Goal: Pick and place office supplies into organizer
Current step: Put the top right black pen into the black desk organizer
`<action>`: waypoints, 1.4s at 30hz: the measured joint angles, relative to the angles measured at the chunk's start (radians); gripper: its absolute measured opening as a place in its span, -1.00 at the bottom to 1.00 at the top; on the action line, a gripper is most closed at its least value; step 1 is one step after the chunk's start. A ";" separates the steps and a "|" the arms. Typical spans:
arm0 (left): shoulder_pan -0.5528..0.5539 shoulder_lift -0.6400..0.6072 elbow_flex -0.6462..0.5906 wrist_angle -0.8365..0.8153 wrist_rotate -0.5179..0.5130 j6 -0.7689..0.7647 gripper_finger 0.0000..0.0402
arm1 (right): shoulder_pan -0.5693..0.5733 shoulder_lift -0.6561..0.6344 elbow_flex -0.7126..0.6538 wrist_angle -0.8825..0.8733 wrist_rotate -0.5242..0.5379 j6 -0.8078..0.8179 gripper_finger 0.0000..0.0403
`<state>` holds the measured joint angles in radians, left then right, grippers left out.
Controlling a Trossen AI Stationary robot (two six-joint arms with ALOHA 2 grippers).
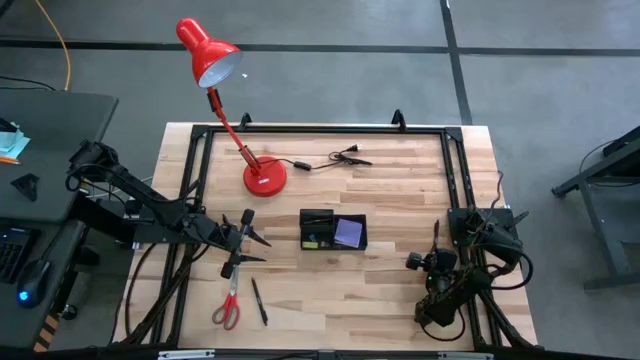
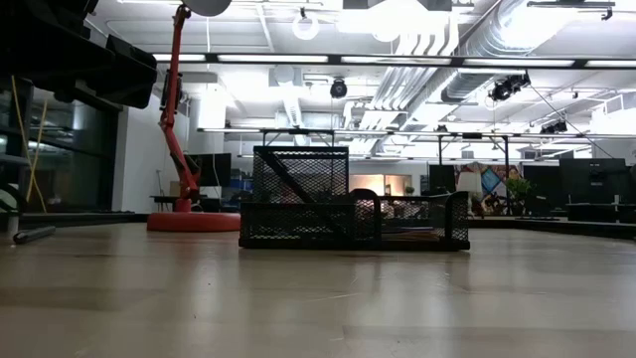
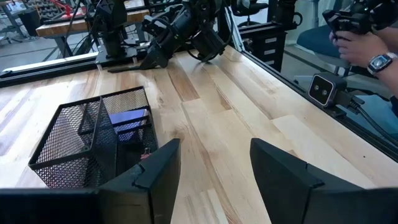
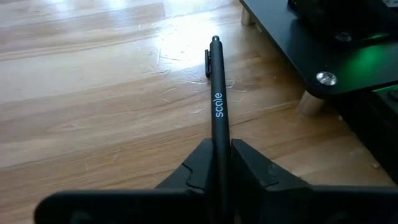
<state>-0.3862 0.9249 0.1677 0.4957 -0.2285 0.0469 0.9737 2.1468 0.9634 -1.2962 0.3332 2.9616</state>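
My right gripper (image 4: 221, 163) is low over the table's right side, shut on a thin black pen (image 4: 217, 99) that runs out ahead of it toward the far edge (image 1: 436, 233). The black mesh organizer (image 1: 333, 230) stands mid-table with a purple sticky pad (image 3: 127, 121) in one compartment. My left gripper (image 3: 214, 155) hangs open left of the organizer (image 1: 254, 240), with nothing between its fingers. Red-handled scissors (image 1: 229, 305) and another black pen (image 1: 259, 300) lie flat near the front left. My right gripper pinches the pen's barrel (image 4: 219, 140) between its two fingers, toward the end opposite the clip (image 4: 208, 62). The fingers slant down and lie along the pen. The pen sits roughly level and close to the wood; whether it is lifted clear I cannot tell.
A red desk lamp (image 1: 225, 100) stands at the far left, its base (image 1: 264, 178) on the wood, and a black cable with plug (image 1: 335, 158) lies beside it. A black frame (image 1: 455, 170) borders the table. A person's hand shows beyond the front edge.
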 joint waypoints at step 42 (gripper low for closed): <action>0.000 0.000 0.000 0.000 0.000 0.000 -0.08 | -0.048 -0.026 0.078 0.006 0.581 -0.338 -0.91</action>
<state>-0.3864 0.9253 0.1677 0.4958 -0.2287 0.0467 0.9259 2.1204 1.0412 -1.2903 0.9145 2.6232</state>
